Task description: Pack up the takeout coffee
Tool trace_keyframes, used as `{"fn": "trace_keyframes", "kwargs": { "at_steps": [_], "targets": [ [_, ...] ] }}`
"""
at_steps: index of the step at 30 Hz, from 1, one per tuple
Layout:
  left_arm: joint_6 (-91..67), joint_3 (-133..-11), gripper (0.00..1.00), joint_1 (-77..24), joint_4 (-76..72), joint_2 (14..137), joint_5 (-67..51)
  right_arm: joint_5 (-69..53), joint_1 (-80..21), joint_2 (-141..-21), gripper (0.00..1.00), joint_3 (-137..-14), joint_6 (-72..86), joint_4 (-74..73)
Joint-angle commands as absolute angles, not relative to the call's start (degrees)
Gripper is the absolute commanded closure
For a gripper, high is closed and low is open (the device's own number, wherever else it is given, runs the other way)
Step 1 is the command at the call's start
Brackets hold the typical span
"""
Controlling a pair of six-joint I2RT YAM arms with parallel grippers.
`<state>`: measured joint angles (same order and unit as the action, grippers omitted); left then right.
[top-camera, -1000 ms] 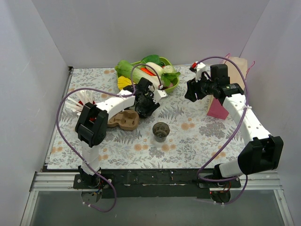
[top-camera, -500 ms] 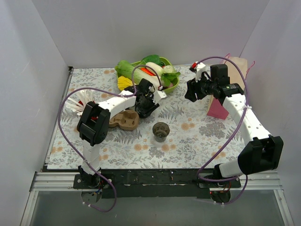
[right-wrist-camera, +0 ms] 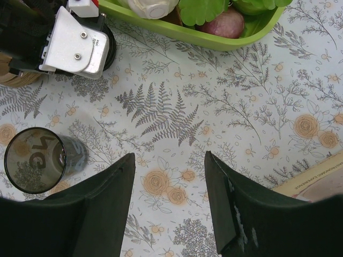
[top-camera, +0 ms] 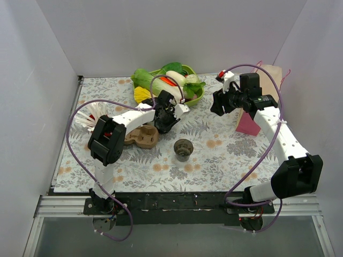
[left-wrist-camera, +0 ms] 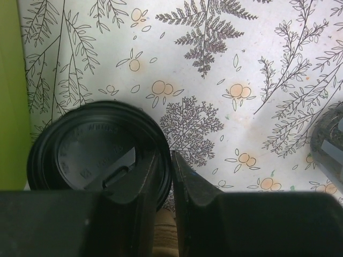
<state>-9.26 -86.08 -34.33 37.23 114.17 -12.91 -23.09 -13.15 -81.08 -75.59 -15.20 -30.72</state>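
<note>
Where left tool [left-wrist-camera: 165,160] reaches, takeout coffee [left-wrist-camera: 91,150], partly beneath

- A green bowl [top-camera: 197,97] heaped with vegetables stands at the back of the floral cloth [top-camera: 225,155].
- A brown cardboard carrier [top-camera: 143,137] lies left of centre.
- White straws [top-camera: 86,119] fan out at far left.
- A smoky tumbler [top-camera: 183,149] stands mid-table.
- A pink bag [top-camera: 247,124] sits at right.

1. The bowl of vegetables [top-camera: 197,95] sits at the back centre of the table [top-camera: 230,155].
2. The takeout coffee [left-wrist-camera: 99,144] stands just before the bowl, under the left claw [left-wrist-camera: 171,160].
3. The carrier [top-camera: 142,136] lies just before the coffee, toward the left.
4. A tumbler [top-camera: 184,149] stands right of the carrier, apart from it.
5. Straws [top-camera: 86,119] lie far left and a box [top-camera: 247,124] far right.
</note>
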Motion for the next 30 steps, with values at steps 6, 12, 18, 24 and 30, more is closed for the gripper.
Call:
{"fn": "trace_keyframes", "kwargs": {
  "at_steps": [6,12,18,24,30],
  "targets": [
    [-10.02,-88.06,0.89,-34.28,38.41,113.12,-13.18,-23.55,-13.18,-81.65,0.38,-76.03,-15.38,-29.88],
    [-10.46,-88.68,0.91,-34.28,39.46,112.76,-13.01,-23.55,-13.27,-81.56,0.38,-75.76,-15.12,-29.62],
    [-10.98,-89.21,0.88,-34.37,39.64,112.68,-12.65,-23.73,-13.18,-81.56,0.38,-75.59,-14.77,-29.27],
    [-11.51,-89.12,0.88,-34.36,39.81,112.59,-12.83,-23.91,-13.18,-81.56,0.38,-75.5,-14.68,-29.0],
    [-12.48,-88.68,0.83,-34.37,39.73,112.67,-13.71,-23.82,-13.27,-81.3,0.37,-74.97,-14.59,-28.74]
  ]
}}
